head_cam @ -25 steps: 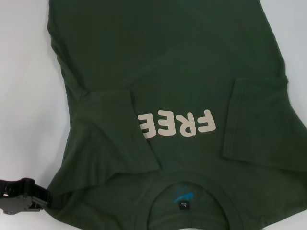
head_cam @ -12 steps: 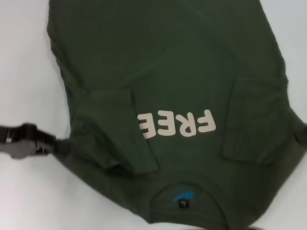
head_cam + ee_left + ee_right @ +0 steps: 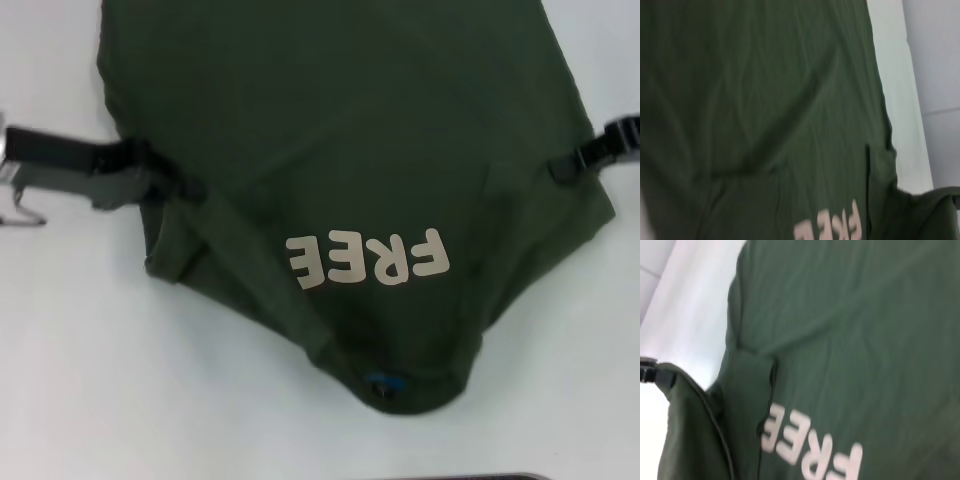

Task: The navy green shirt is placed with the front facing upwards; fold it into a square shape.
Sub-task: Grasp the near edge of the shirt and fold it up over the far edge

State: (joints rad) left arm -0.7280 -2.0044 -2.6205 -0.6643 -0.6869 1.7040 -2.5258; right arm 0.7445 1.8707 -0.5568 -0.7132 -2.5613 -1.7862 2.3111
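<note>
The navy green shirt (image 3: pixel 340 150) lies on the white table with cream letters "FREE" (image 3: pixel 366 260) facing up. Its collar end is lifted and drawn away from me, so the near edge bunches into a rounded hump with a blue mark (image 3: pixel 383 381) at the tip. My left gripper (image 3: pixel 165 185) is shut on the shirt's left edge. At the right edge my right gripper (image 3: pixel 572 165) is shut on the cloth. In the left wrist view the shirt (image 3: pixel 760 110) fills the picture, as the shirt (image 3: pixel 850 340) does in the right wrist view, letters showing in both.
White table (image 3: pixel 90 380) surrounds the shirt on the left, right and near side. A dark strip (image 3: pixel 460 477) shows at the bottom edge of the head view. A pale wall or table edge (image 3: pixel 920 75) appears beyond the shirt in the left wrist view.
Both grippers have moved away from me, pulling the shoulders and collar up and over. The sleeves and open collar seen before are now bunched under the lifted fold.
</note>
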